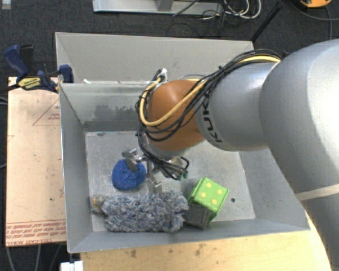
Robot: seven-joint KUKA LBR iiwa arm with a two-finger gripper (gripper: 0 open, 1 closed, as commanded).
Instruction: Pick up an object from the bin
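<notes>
My gripper hangs low in the middle of the bin, under the arm's orange cover. Its fingers stand apart and open. One fingertip is at the top right edge of a blue round fuzzy thing. The other fingertip points down just above a grey shaggy cloth that lies along the bin's front wall. Nothing shows between the fingers. A green die with yellow dots lies to the right of the gripper.
A dark grey block sits under the green die's front left corner, against the cloth's right end. The arm comes in from the right and covers the bin's back right part.
</notes>
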